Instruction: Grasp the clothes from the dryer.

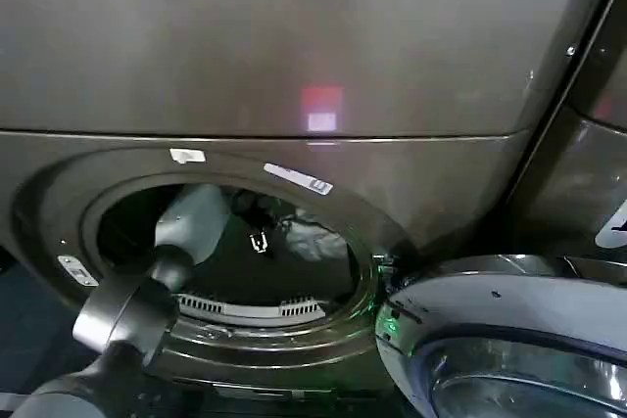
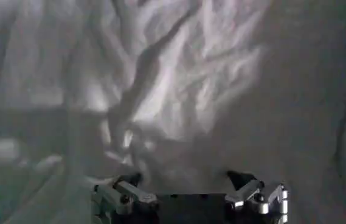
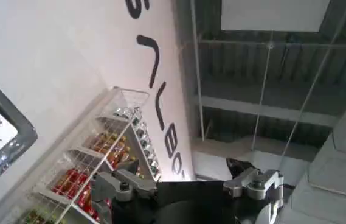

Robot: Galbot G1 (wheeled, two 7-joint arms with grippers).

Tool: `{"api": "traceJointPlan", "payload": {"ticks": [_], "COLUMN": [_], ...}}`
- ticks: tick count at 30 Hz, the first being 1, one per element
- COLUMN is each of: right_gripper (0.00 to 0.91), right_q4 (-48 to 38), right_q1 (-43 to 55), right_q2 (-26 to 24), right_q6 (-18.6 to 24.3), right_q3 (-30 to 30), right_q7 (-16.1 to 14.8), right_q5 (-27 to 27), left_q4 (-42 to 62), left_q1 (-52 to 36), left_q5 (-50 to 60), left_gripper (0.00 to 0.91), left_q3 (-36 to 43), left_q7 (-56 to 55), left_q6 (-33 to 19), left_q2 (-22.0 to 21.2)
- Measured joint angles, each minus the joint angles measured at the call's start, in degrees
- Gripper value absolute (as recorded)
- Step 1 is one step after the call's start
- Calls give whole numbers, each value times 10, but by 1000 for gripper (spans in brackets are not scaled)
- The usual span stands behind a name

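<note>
Jaws wide on left gripper (image 2: 188, 189), deep inside dryer (image 1: 294, 56), clothes (image 2: 179, 91) just ahead at drum's far side. Risk: closing early pinches one fold, which slips. Right gripper (image 3: 188, 182) wide, idle, aimed upward.

Dryer (image 1: 294, 56): dark bronze-grey, round porthole open; drum holds pale wrinkled clothes (image 1: 315, 240) lying inside it.

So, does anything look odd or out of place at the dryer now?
Nothing stands out. The dryer has its porthole open, the clothes lie crumpled inside, and the left tool is open, right in front of the fabric. The right tool points away towards a shelf of cans.
</note>
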Motion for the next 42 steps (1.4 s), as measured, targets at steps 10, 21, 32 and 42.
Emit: {"api": "traceJointPlan", "payload": {"ticks": [10,21,32,42], "right_gripper": [907,907,907,907], "right_q4": [2,4,5,6], "right_q1": [0,1,4,9], "right_q2": [-1,-2,-2,-2], "right_q6": [0,0,0,0], "right_q3": [0,-1,-5,-8], "right_q7": [0,0,0,0], "right_q5": [2,3,3,4], "left_q4": [-2,-2,-1,-6], "left_q1": [3,6,8,17], "left_q5": [-3,-3,0,-18], "left_gripper": [398,159,23,0], "left_q3": [7,7,7,7], "left_q7": [1,2,0,-6], "left_q6": [1,1,-1,5], "left_q2": [6,10,12,19]}}
